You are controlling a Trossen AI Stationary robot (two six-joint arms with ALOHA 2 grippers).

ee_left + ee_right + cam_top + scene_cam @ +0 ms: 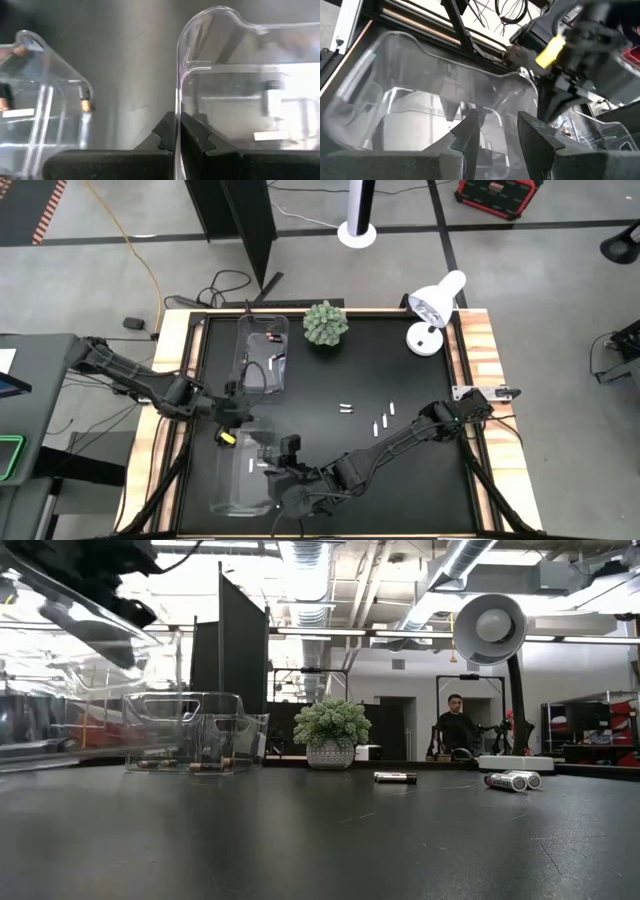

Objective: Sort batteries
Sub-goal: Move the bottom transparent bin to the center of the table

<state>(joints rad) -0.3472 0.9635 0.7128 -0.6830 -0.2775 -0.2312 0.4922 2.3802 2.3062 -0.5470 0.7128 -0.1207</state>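
**Left gripper clamped on bin wall; right gripper parted over the same bin**

The left gripper (177,142) is closed on the thin rim wall of the near clear bin (245,475); its fingers (162,135) pinch the plastic from both sides. The right gripper (497,135) stands with its jaws partly apart over the same bin's interior. Nothing is visible between them, and no contact with the bin can be confirmed.

A second clear bin (262,355) sits farther back on the black table (400,480), just apart from the first. It contains dark batteries with copper ends (275,363). Loose light-coloured batteries (381,420) lie on the open table surface, well apart from both bins, and one more battery (346,409) lies near them.

A small potted plant (325,323) and a white desk lamp (433,310) stand at the far table edge. In the low view, a person (457,725) is seated in the room beyond.

The near bin's contents are hard to make out through reflections. In the low view, this bin is cut off by the picture edge.
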